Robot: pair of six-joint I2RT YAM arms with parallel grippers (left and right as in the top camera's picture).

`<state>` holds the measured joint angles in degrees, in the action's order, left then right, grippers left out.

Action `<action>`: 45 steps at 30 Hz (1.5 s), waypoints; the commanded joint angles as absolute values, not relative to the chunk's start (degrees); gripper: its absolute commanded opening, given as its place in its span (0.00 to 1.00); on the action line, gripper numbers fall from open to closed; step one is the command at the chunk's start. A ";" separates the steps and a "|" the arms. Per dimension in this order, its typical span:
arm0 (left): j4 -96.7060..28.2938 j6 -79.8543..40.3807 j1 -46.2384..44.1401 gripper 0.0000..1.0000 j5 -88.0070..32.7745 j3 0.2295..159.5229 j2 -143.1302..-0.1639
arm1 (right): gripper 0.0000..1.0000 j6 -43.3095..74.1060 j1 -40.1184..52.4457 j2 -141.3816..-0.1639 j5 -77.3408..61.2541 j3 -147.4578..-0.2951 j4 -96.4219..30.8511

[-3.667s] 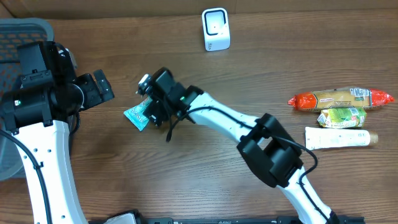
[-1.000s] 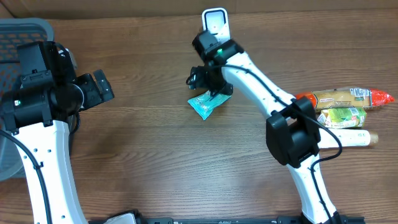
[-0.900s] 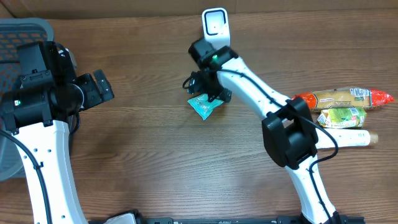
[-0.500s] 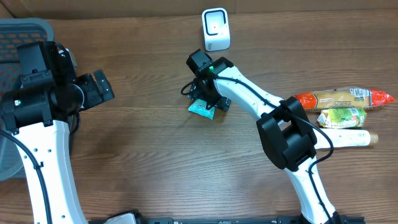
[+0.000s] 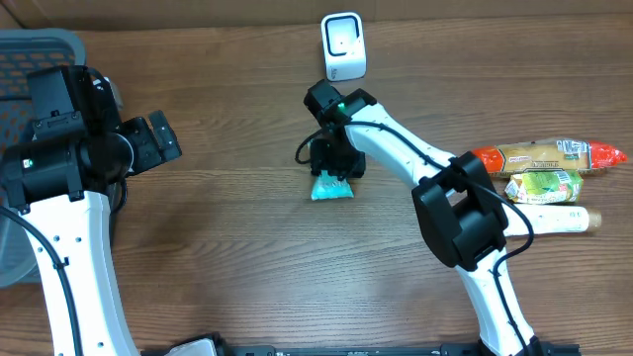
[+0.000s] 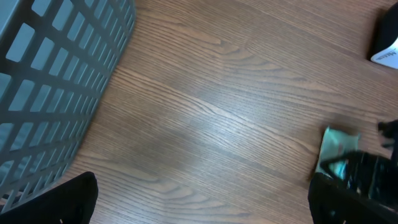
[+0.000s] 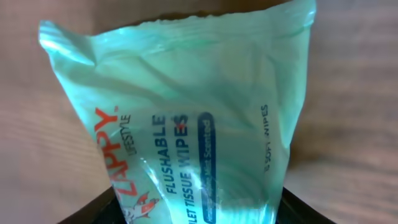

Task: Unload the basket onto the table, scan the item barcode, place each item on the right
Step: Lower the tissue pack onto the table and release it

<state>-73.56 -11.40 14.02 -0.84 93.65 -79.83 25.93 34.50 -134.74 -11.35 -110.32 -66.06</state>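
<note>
The item is a teal pack of flushable wipes (image 5: pixel 331 188), resting on the wooden table in front of the white barcode scanner (image 5: pixel 343 46). My right gripper (image 5: pixel 333 163) is right above the pack. In the right wrist view the pack (image 7: pixel 186 124) fills the frame and its lower end sits between the two dark fingers, which press its sides. No barcode shows on this printed face. My left gripper (image 5: pixel 163 138) hovers at the far left, open and holding nothing. Its wrist view shows the pack (image 6: pixel 336 146) far to the right.
A grey slatted basket (image 5: pixel 40 49) stands at the far left edge and shows as (image 6: pixel 50 81) in the left wrist view. At the right lie an orange-ended packet (image 5: pixel 539 158), a green packet (image 5: pixel 542 185) and a white tube (image 5: pixel 542 219).
My right arm has moved away from the basket and down onto the pack, which has turned from slanting to lying straight on the table. The jaws have narrowed on it. The left arm has not moved.
</note>
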 commanded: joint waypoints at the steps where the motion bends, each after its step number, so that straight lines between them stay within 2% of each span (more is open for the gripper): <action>1: -73.47 -10.28 14.22 1.00 -1.06 94.61 -80.16 | 0.60 10.72 32.27 -133.78 -20.93 -114.34 -69.45; 7: -73.47 -10.28 14.22 0.99 -1.06 94.61 -80.16 | 0.56 -8.99 28.49 -133.71 -40.93 -118.87 -78.96; 16: -73.47 -10.28 14.22 1.00 -1.06 94.61 -80.18 | 0.56 -27.14 22.85 -133.73 -69.60 -119.17 -88.03; 26: -73.47 -10.28 14.22 1.00 -1.06 94.61 -80.18 | 0.57 -27.51 21.50 -133.73 -70.15 -119.15 -87.53; 28: -73.47 -10.28 14.22 1.00 -1.06 94.61 -80.18 | 0.54 -27.49 21.52 -133.73 -69.25 -119.15 -87.31; 30: -73.47 -10.28 14.22 1.00 -1.06 94.61 -80.18 | 0.47 -26.85 21.52 -133.73 -64.71 -119.15 -86.98; 33: -73.47 -10.28 14.22 1.00 -1.08 94.61 -80.18 | 0.42 -21.17 21.93 -133.73 -52.34 -119.15 -85.34; 39: -73.47 -10.28 14.22 1.00 -1.06 94.61 -80.18 | 0.41 0.82 23.79 -133.71 -15.20 -119.24 -79.77; 45: -73.47 -10.28 14.22 1.00 -1.06 94.61 -80.18 | 0.42 21.15 28.75 -133.71 26.44 -119.28 -85.36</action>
<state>-73.56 -11.40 14.02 -0.84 93.65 -79.83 4.97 25.45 -134.74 -5.43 -117.58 -83.07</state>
